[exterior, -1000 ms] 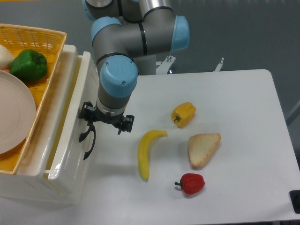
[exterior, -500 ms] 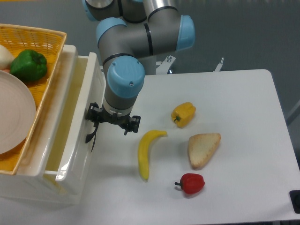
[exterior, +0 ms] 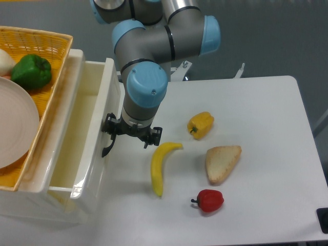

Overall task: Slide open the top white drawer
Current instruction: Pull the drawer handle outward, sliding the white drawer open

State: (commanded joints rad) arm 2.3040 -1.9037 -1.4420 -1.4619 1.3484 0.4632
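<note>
At the left edge of the white table [exterior: 266,102], my arm's gripper [exterior: 131,137] hangs over the front of the top white drawer [exterior: 97,138], which stands pulled well out from the cabinet [exterior: 36,202], its pale interior open to my fixed camera. From this high angle I see the gripper's black body pressed against the drawer front, with part of the black curved handle [exterior: 106,149] curling out below its left side; the fingers, showing below the wrist's blue cap, are open, not clenched on that handle. On top of the cabinet sits a yellow wicker basket [exterior: 48,38] holding a green pepper [exterior: 32,70] and a pale plate [exterior: 15,123], with a sliver of something white at the far left edge. On the table to the right of the gripper, a banana [exterior: 161,166] lies lengthwise, its upper tip just beside the gripper's right side. Farther right are a yellow pepper [exterior: 201,124], a slice of bread [exterior: 222,163] and, nearest the table's front edge, a red pepper [exterior: 208,200], all apart from one another. A dark object shows at the frame's lower right corner, too cropped to identify.
</note>
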